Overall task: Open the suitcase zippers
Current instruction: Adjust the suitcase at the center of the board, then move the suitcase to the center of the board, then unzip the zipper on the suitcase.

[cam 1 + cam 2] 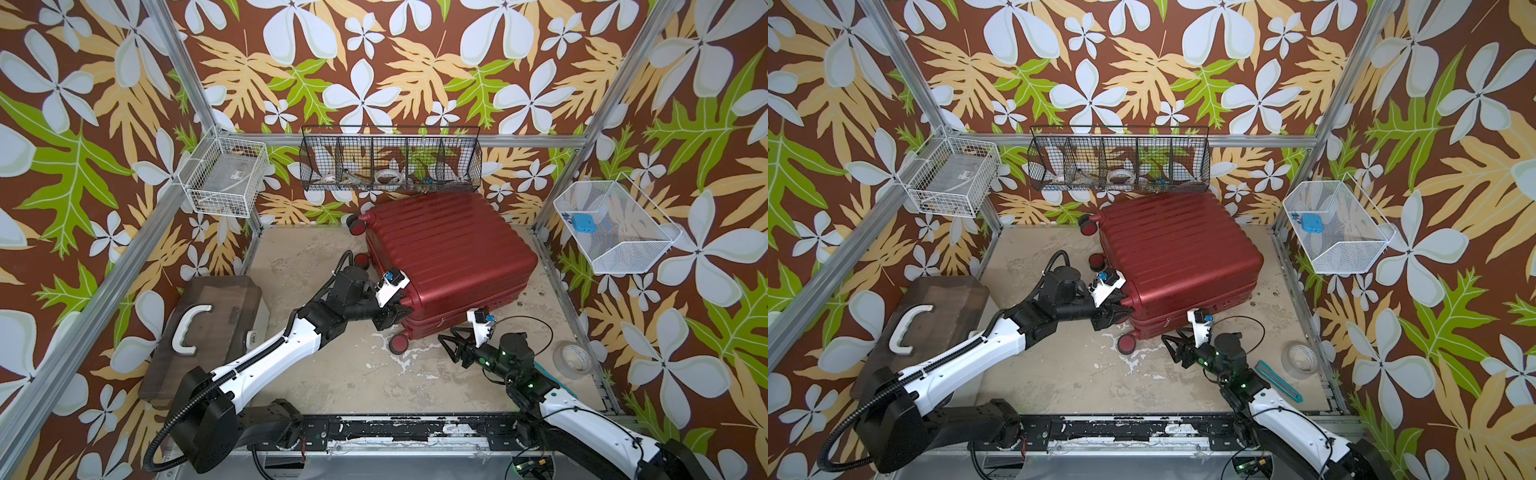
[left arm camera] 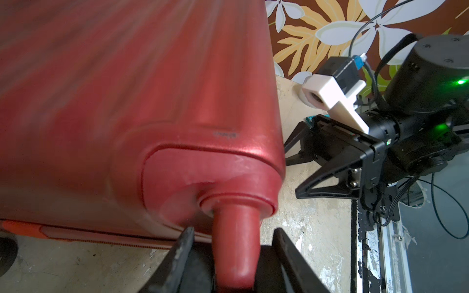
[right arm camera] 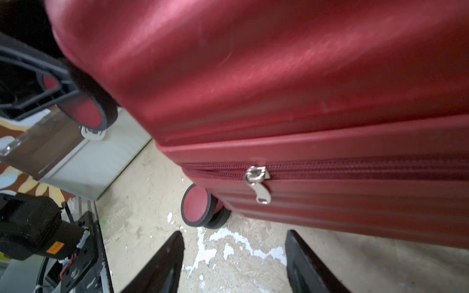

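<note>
One large dark-red glossy ribbed hard-shell suitcase (image 1: pixel 449 249) lies flat on the pale mottled tabletop (image 1: pixel 332 374), toward the back and right of centre. In both top views a black wire basket (image 1: pixel 390 164) overlaps its far edge.

The left gripper (image 2: pixel 234 230) sits at the case's near-left corner, its black fingers on either side of a red wheel stem (image 2: pixel 236 253). The wheel itself is cut off in the left wrist view, and I cannot tell whether the fingers press the stem.

The right gripper (image 3: pixel 234 233) has its fingers spread apart over bare tabletop, holding nothing, just short of the suitcase's near side. There the thin dark-red zipper band (image 3: pixel 355 168) follows the seam, and a small metallic pull tab (image 3: pixel 260 192) hangs from its slider near a red-and-black wheel (image 3: pixel 196 208). Blur hides whether the teeth beside the slider are parted.
</note>
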Motion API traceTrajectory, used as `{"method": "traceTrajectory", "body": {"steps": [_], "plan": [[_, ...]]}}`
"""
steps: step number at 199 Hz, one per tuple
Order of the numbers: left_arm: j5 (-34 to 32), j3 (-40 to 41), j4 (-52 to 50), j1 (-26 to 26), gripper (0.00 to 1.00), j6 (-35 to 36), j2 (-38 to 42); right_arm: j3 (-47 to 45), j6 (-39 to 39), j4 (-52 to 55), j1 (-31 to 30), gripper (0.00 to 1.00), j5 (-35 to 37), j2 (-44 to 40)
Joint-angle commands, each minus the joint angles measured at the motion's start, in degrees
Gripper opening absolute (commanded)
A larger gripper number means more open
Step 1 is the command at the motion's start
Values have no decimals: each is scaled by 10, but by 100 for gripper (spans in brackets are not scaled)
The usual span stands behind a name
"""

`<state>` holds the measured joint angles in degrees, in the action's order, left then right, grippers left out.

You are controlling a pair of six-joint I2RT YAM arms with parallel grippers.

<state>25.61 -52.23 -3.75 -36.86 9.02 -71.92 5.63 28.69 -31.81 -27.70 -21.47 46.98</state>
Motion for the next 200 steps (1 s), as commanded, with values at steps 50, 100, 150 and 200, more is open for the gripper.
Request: {"method": "traceTrajectory", "body": {"steps": [50, 100, 150, 200], "plan": [[-12, -11, 58, 4, 0, -19, 4, 14, 63, -223, 56, 58, -137, 157], [-10, -5, 63, 4, 0, -23, 4, 34, 54, -250, 56, 56, -151, 216], [-5, 3, 70, 4, 0, -28, 2, 54, 37, -257, 56, 44, -128, 250], [-3, 7, 74, 4, 0, -28, -1, 62, 31, -239, 56, 33, -89, 250]]}}
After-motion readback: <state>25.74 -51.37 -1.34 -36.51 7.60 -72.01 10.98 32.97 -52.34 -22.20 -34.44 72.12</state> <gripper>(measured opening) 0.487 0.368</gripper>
